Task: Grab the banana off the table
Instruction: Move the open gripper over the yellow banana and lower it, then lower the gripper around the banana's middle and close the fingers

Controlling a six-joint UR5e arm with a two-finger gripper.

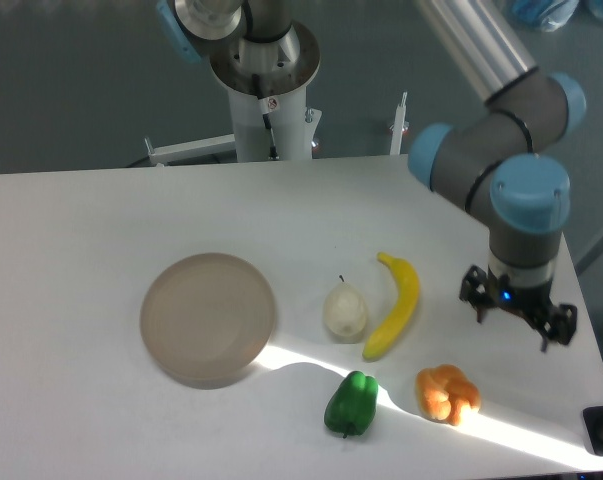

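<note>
The tool [517, 318] hangs open and empty above the counter [101, 220] — the banana [396, 306] lies just to its left, untouched.

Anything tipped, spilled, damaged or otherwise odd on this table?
Nothing stands out. The banana, pear, green pepper and orange item lie separately on the table, the plate sits flat, and the gripper hangs right of the banana, touching nothing.

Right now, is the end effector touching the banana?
Apart. The fixed camera shows bare white table between the end effector and the banana, which lies beside the pear.
</note>
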